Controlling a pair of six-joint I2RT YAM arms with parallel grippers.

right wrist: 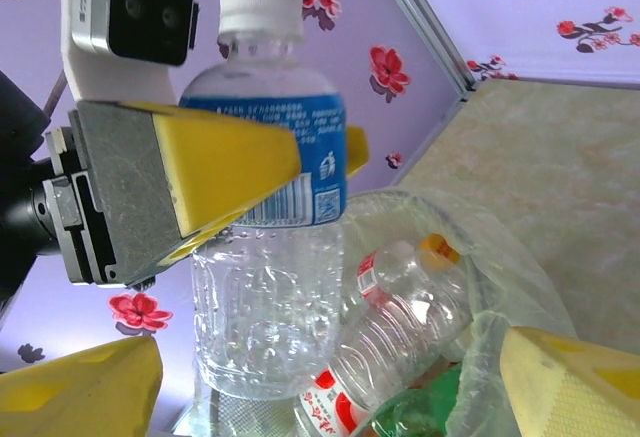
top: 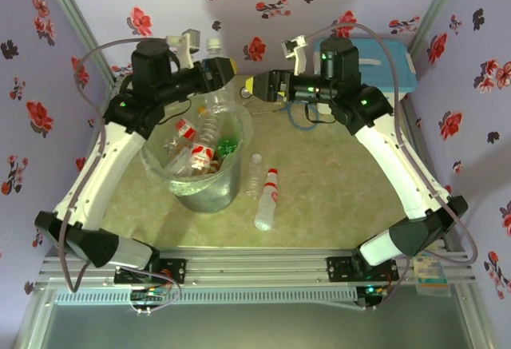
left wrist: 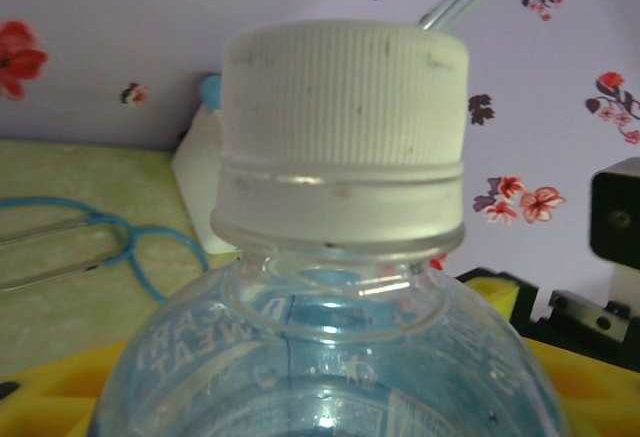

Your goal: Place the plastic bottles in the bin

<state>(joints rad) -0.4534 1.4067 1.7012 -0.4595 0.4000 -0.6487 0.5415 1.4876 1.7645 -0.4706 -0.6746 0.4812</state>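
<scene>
A clear plastic bottle (right wrist: 268,257) with a blue label and white cap (top: 214,44) hangs upright over the bin (top: 209,197). My left gripper (top: 219,69) is shut on it, and its yellow fingers (right wrist: 220,167) clamp the label. From the left wrist the bottle's neck and cap (left wrist: 345,127) sit close to the camera. My right gripper (top: 249,87) stands open just right of that bottle, its jaws wide apart (right wrist: 320,397) and holding nothing. Inside the bag-lined bin lie several bottles, among them a red-white labelled one (right wrist: 400,327) and a green one (top: 227,145). Two bottles (top: 254,175) (top: 267,199) lie on the table right of the bin.
A white box with a light-blue lid (top: 399,65) stands at the back right behind the right arm. A blue stethoscope lies on the table near the back. Flowered walls close in the sides and back. Bare table lies at the front right.
</scene>
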